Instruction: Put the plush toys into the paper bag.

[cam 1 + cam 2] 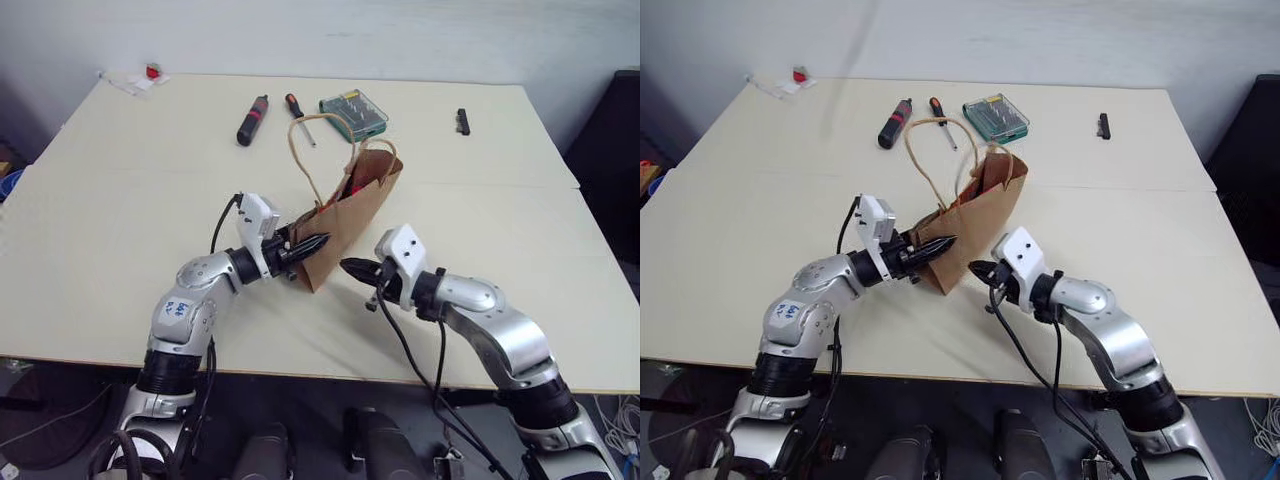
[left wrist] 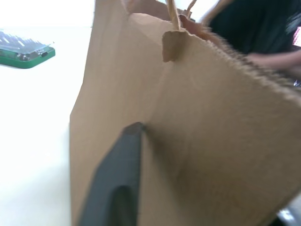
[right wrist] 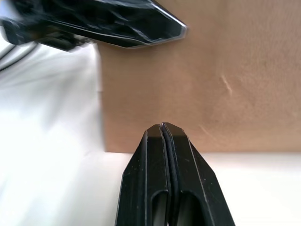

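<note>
The right gripper [image 3: 162, 126] is clenched with its 2 fingers pressed together on nothing, tips just short of the paper bag [image 1: 345, 225]. The left gripper [image 1: 312, 244] rests against the bag's side; whether it grips the paper I cannot tell. The bag stands mid-table, a red plush toy [image 1: 357, 187] showing in its mouth.

On the table's [image 1: 120, 230] far side lie a black tool [image 1: 252, 120], a screwdriver [image 1: 300, 116], a green bit case [image 1: 353, 115], and perhaps a clip [image 1: 463, 121].
</note>
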Robot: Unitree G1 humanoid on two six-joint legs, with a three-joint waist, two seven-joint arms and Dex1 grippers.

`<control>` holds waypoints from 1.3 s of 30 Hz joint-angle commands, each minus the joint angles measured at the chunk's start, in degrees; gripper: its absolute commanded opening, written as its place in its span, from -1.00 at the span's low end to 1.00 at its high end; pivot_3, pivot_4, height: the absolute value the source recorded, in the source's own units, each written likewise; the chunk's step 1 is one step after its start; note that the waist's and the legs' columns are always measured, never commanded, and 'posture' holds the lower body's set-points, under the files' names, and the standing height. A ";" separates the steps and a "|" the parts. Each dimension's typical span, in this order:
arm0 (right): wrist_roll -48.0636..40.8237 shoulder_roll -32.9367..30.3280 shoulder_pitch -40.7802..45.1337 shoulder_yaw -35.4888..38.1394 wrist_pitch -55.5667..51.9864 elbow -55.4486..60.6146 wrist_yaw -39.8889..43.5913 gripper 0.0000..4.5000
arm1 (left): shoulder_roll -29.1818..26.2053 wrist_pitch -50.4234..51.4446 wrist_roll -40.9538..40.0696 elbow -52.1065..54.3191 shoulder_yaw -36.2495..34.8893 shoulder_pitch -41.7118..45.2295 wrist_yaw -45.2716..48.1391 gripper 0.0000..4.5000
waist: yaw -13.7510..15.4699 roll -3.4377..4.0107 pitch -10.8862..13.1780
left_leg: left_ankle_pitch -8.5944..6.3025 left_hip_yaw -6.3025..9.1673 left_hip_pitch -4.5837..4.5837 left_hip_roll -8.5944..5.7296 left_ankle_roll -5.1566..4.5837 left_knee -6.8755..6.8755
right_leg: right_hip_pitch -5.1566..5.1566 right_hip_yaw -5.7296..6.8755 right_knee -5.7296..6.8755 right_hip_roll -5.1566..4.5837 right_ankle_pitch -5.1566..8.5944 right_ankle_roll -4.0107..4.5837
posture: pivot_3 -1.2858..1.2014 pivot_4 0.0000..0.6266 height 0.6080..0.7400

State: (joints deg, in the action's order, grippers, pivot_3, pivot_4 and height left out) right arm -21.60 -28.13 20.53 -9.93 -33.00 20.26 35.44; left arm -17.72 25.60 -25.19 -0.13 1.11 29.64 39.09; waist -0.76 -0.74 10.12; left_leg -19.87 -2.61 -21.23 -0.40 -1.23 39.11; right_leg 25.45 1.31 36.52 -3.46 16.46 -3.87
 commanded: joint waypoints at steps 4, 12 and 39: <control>-9.37 -9.90 -10.16 18.34 -6.18 14.92 3.34 -1.00 | -4.68 -4.26 -2.12 -7.85 3.00 8.01 22.07 -1.00 | 1.09 0.00 0.00 | -0.01 0.01 -0.05 0.00 -0.01 0.00 | 0.00 0.05 -0.05 0.02 0.00 0.00 | 0.03 -0.52 1.00; -29.86 -21.74 -29.27 53.31 -14.92 23.37 15.58 -0.72 | -3.95 -10.20 0.15 -27.00 6.13 21.97 41.11 -1.00 | 2.25 -0.02 0.01 | -0.07 0.01 0.03 -0.02 -0.12 0.00 | -0.23 0.09 -0.29 0.10 -0.03 -0.06 | 0.03 -0.52 1.00; -28.16 -28.38 -31.94 52.55 -6.44 9.54 25.39 1.00 | -28.36 2.45 -2.12 -8.02 -7.04 9.16 43.77 0.98 | 0.38 -0.08 0.03 | -0.13 -0.07 0.11 0.02 -0.28 0.01 | -0.25 -0.19 -0.09 0.09 -0.13 -0.22 | 0.03 -0.52 1.00</control>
State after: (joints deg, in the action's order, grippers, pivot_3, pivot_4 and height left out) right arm -48.67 -55.03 -12.41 42.00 -40.34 31.32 58.45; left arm -42.41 23.72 -23.87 -15.59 -0.65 40.60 83.81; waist -0.37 -0.82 10.15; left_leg -20.00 -2.68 -21.11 -0.35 -1.51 39.11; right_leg 25.21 1.12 36.43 -3.36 16.34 -4.07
